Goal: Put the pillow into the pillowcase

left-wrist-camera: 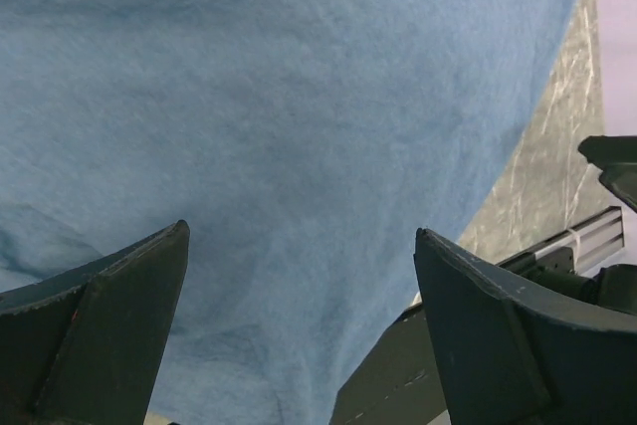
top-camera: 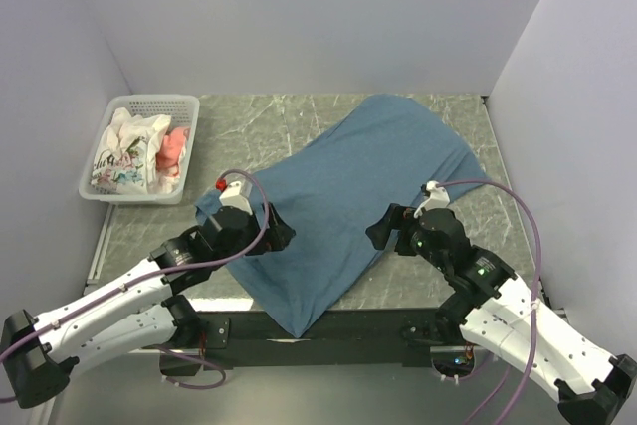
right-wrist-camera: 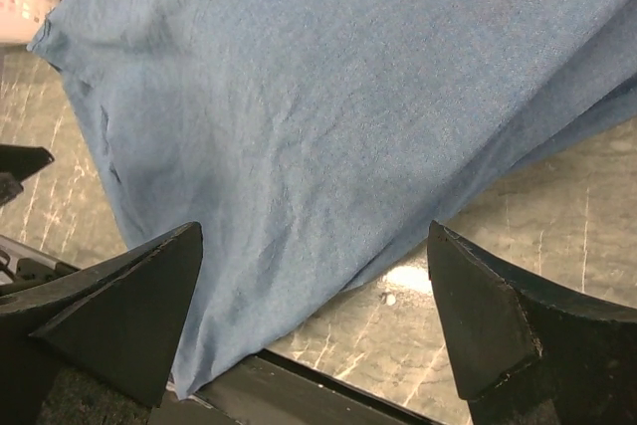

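While left claw (left-wrist-camera: pixel 302 231) and right claw (right-wrist-camera: pixel 315 228) gape empty, the pillowcase (top-camera: pixel 348 191) lies flat mid-frame. No pillow shows; insertion looks yet to be done.

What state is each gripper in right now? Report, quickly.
Left gripper: open, holding nothing, at the pillowcase.
Right gripper: open, holding nothing.

Grey marbled table (top-camera: pixel 259 121), blue pillowcase (top-camera: pixel 348 186) lying diagonally across it — near corner overhanging, white basket (top-camera: pixel 164 100) far left.
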`<state>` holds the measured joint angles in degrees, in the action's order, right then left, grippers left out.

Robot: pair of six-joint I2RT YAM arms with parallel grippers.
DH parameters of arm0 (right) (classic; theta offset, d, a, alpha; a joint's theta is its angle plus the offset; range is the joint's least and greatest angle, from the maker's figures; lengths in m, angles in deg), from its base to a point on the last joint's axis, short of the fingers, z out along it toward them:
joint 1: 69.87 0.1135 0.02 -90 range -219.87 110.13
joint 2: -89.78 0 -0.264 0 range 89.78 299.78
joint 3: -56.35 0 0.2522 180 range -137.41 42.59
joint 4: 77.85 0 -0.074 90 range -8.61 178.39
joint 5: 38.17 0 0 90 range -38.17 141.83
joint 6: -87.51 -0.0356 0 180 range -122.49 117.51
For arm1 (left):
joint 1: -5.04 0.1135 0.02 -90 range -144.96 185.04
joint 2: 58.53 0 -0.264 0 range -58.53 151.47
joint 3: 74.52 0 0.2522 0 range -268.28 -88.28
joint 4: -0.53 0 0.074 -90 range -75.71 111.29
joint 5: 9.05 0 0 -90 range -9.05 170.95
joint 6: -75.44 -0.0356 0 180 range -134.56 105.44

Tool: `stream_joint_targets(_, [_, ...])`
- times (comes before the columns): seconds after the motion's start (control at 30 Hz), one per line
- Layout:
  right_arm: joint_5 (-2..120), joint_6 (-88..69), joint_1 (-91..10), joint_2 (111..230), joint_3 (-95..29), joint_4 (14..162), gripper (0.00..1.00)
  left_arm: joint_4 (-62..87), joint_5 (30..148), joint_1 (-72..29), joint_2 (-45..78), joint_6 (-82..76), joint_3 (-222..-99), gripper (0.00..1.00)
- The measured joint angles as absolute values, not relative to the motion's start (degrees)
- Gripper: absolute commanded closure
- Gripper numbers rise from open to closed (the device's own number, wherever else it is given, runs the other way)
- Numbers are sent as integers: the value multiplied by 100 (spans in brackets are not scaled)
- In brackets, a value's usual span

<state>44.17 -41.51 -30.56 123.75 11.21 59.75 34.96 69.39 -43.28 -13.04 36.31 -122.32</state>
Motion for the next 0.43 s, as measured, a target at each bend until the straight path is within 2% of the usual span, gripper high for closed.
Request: stream_joint_targets(0.43, [4485, -4134, -3054, 12347, 1301, 6012, 0, 3089, 6316, -4686, -1441, 3909, -12016, 0])
